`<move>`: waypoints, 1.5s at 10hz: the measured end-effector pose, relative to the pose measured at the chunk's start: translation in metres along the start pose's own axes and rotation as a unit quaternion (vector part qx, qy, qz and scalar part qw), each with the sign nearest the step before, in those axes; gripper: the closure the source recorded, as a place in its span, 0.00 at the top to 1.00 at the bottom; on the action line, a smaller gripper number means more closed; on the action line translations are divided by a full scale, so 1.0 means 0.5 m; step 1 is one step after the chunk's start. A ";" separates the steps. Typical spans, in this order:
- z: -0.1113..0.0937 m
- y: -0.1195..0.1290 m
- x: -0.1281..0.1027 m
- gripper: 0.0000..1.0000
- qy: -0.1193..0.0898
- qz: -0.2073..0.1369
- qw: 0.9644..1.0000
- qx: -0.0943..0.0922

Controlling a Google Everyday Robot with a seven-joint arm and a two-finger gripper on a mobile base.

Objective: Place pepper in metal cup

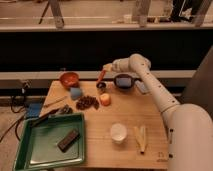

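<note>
While the gripper (106, 68) hangs above the cup (101, 85) on the counter (150, 115), fingers pinching the pepper (102, 75) near its top, the light, slim pod probably dangles loosely.

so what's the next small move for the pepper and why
Probably lower it a little and release. The gripper holds the pepper tilted, its tip just above the metal cup at the table's back edge, so it seems nearly lined up; dropping from higher risks missing the small cup.

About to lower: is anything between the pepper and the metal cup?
Nothing visible. The gripper holds the pepper just above the metal cup; the orange fruit sits in front of the cup, outside that drop.
</note>
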 end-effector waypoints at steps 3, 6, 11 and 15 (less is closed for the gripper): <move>-0.015 0.018 0.002 0.00 0.002 -0.004 1.000 -0.016; -0.032 0.031 0.004 0.00 0.008 -0.014 0.999 -0.028; -0.022 0.011 0.002 0.01 0.007 -0.038 0.999 -0.023; -0.019 -0.002 -0.001 0.38 0.003 -0.054 0.998 -0.018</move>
